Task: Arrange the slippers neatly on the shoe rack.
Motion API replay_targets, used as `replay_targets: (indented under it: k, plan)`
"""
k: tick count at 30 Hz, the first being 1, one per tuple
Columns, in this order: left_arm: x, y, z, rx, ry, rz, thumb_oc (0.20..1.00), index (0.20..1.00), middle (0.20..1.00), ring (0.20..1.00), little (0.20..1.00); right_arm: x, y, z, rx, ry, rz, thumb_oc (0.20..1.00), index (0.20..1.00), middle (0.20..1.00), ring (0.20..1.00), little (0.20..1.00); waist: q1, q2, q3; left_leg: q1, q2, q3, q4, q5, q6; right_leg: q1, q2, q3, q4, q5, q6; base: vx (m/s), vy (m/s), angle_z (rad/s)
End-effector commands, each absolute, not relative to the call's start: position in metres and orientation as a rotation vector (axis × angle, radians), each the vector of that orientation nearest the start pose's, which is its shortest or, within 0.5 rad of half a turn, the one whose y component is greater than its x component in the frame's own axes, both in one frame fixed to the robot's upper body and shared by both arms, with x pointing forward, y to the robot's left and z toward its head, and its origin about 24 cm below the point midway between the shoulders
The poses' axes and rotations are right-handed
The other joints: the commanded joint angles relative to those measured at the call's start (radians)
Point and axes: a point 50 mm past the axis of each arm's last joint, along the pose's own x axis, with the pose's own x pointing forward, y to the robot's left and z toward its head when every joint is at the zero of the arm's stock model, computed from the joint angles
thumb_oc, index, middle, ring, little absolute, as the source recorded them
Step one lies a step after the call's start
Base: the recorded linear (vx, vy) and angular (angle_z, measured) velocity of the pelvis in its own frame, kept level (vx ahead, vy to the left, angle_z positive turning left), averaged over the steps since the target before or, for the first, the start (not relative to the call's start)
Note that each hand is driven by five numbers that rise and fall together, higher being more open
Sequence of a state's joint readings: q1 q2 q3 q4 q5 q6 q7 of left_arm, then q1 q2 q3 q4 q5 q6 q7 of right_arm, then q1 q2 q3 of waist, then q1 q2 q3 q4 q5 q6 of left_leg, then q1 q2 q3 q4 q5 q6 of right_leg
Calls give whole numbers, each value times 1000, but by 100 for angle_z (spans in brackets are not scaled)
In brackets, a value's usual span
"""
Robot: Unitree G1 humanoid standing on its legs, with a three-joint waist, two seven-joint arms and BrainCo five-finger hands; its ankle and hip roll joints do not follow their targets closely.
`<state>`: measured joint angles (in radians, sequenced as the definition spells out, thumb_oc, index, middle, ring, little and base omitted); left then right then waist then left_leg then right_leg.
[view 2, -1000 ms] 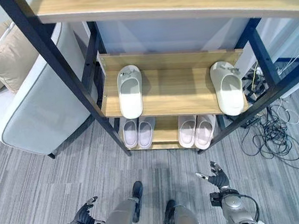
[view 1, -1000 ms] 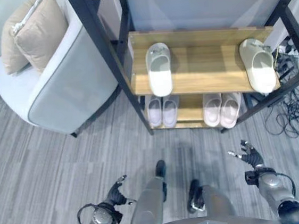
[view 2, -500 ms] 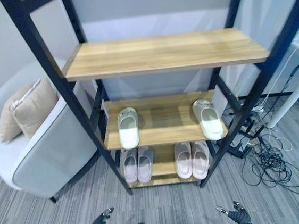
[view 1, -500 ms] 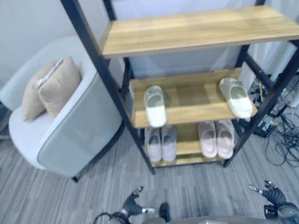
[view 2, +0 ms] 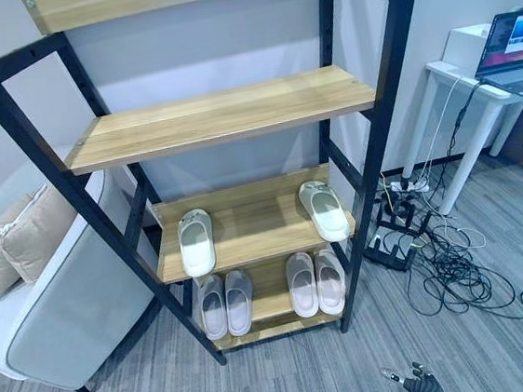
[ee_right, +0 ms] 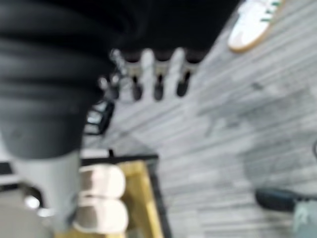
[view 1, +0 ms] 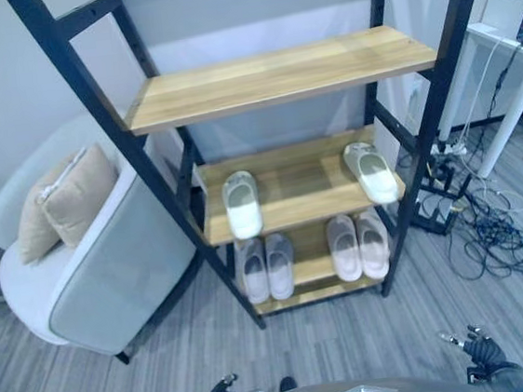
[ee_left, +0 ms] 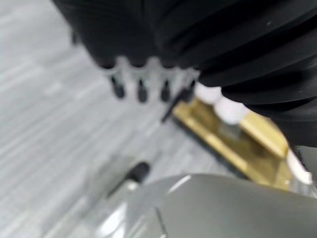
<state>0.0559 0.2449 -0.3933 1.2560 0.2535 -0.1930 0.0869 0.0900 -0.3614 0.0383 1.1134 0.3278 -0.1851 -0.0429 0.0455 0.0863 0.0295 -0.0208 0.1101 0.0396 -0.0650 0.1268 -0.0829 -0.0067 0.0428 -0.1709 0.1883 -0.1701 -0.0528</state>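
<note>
i've got both hands low and well clear of the shoe rack (view 1: 277, 74), left hand (ee_left: 143, 79) and right hand (ee_right: 153, 74) slack-fingered, holding nothing; two pale slippers (view 1: 243, 205) sit split at opposite ends of the middle shelf (view 1: 303, 187), two pairs (view 1: 267, 266) below already tidy.

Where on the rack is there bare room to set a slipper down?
The upper shelf is bare. The middle shelf is free between its two single slippers. The bottom shelf is crowded with two pairs.
</note>
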Motion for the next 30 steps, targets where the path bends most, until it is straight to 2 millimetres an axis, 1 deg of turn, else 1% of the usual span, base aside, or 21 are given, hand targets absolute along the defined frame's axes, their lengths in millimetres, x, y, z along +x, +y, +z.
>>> replay_targets:
  k: [1,4,5,6,7,8,9,10,15,16,17,18,19,20,23,24,25,26,27,28,30]
  plan:
    - [87,206,-163,695,1039,-381,1000,1000,1000,1000,1000,120,-292,-121,-167,847,-330,1000,1000,1000,1000,1000,7,-62,82,-46,12,-64,15,45,-12,53,-40,8,-84,32,80,-60,-71,-10]
    - [93,199,-162,673,1011,-400,1000,1000,1000,1000,1000,116,-295,-123,-165,864,-352,1000,1000,1000,1000,1000,14,-74,90,-72,-6,-74,57,15,4,48,-50,3,-90,40,79,-7,-46,-9]
    - [89,196,-162,661,1014,-405,1000,1000,1000,1000,1000,108,-297,-126,-161,900,-376,1000,1000,1000,1000,1000,25,-80,90,-94,-55,-94,94,-21,23,50,-53,3,-106,47,80,96,-15,-6]
    - [83,195,-164,655,1034,-407,1000,1000,1000,1000,1000,102,-296,-129,-160,931,-385,1000,1000,1000,1000,1000,32,-79,87,-100,-97,-107,97,-34,35,51,-49,8,-115,51,80,100,-14,8]
    - [82,195,-164,655,1034,-407,1000,1000,1000,1000,1000,102,-296,-130,-160,931,-385,1000,1000,1000,1000,1000,32,-80,87,-101,-98,-108,100,-37,36,53,-50,7,-116,50,81,100,2,20]
    - [71,195,-167,655,1075,-412,1000,1000,1000,1000,1000,96,-298,-134,-181,986,-398,1000,1000,1000,1000,1000,56,-76,86,-146,-179,-110,106,-41,50,56,-39,18,-125,58,87,72,34,26]
    - [54,198,-171,657,1142,-412,1000,1000,1000,1000,1000,105,-289,-136,-214,1004,-347,1000,1000,1000,1000,1000,106,-70,88,-161,-216,-132,96,-38,62,46,-11,63,-110,52,91,113,51,4]
    - [47,201,-172,658,1179,-404,1000,1000,1000,1000,1000,108,-286,-137,-209,1001,-339,1000,1000,1000,1000,1000,117,-74,82,-156,-230,-152,92,-34,69,52,-3,76,-110,48,91,65,51,-41]
    - [47,201,-172,659,1179,-404,1000,1000,1000,1000,1000,108,-286,-137,-209,1001,-339,1000,1000,1000,1000,1000,118,-75,83,-154,-230,-150,90,-34,70,53,-4,77,-110,47,91,24,8,-61]
    - [37,207,-173,653,1231,-385,1000,1000,1000,1000,1000,107,-284,-138,-197,1004,-337,1000,1000,1000,1000,1000,120,-83,68,-139,-237,-158,80,-39,82,65,-3,80,-112,39,92,373,94,-21]
    - [20,242,-169,645,1358,-214,1000,1000,1000,1000,1000,109,-261,-144,-181,1008,-236,1000,1000,1000,1000,1000,94,-90,56,-38,-202,-160,72,-96,123,-11,-64,63,133,35,135,373,93,0]
    - [20,242,-169,645,1358,-214,1000,1000,1000,1000,1000,109,-261,-144,-181,1008,-235,1000,1000,1000,1000,1000,94,-91,56,-38,-203,-160,72,-96,124,-12,-65,63,135,33,136,335,34,4]
    - [29,246,-167,630,1334,-168,1000,1000,1000,1000,1000,108,-259,-145,-174,1010,-234,1000,1000,1000,1000,1000,93,-86,57,-28,-193,-173,70,-101,123,-26,-85,58,124,41,136,82,-89,-40]
    - [44,245,-166,597,1283,-120,1000,1000,1000,1000,1000,105,-260,-146,-161,1021,-246,1000,1000,1000,1000,1000,80,-78,57,-13,-183,-194,71,-113,120,-41,-112,86,85,60,138,103,-117,-32]
    - [67,240,-163,574,1200,-101,1000,1000,1000,1000,1000,98,-261,-149,-172,1063,-248,1000,1000,1000,1000,1000,69,-74,56,1,-169,-217,79,-138,108,-60,-171,140,-7,121,155,68,-136,48]
    - [67,240,-163,574,1199,-101,1000,1000,1000,1000,1000,98,-261,-149,-172,1062,-248,1000,1000,1000,1000,1000,68,-74,58,2,-169,-218,79,-139,108,-57,-171,138,-9,122,155,26,-208,67]
    - [81,235,-161,593,1146,-122,1000,1000,1000,1000,1000,97,-259,-150,-184,1073,-238,1000,1000,1000,1000,1000,60,-79,63,7,-167,-237,95,-157,102,-72,-192,183,-52,160,171,23,-219,51]
    - [87,230,-161,607,1116,-149,1000,1000,1000,1000,1000,98,-257,-151,-190,1074,-226,1000,1000,1000,1000,1000,56,-86,65,17,-164,-240,102,-170,97,-71,-185,203,-59,165,177,36,-286,54]
    - [91,228,-160,615,1104,-162,1000,1000,1000,1000,1000,97,-254,-151,-200,1078,-214,1000,1000,1000,1000,1000,59,-98,65,21,-164,-237,107,-177,92,-52,-190,201,-88,173,187,38,-219,58]
    - [92,226,-161,619,1101,-178,1000,1000,1000,1000,1000,96,-253,-152,-209,1084,-200,1000,1000,1000,1000,1000,59,-106,60,23,-162,-241,104,-174,89,-42,-186,194,-97,173,186,80,-315,43]
    - [87,220,-163,615,1112,-210,1000,1000,1000,1000,1000,95,-252,-152,-221,1084,-181,1000,1000,1000,1000,1000,63,-116,36,42,-136,-252,69,-161,72,-6,-166,171,-138,167,181,97,-305,13]
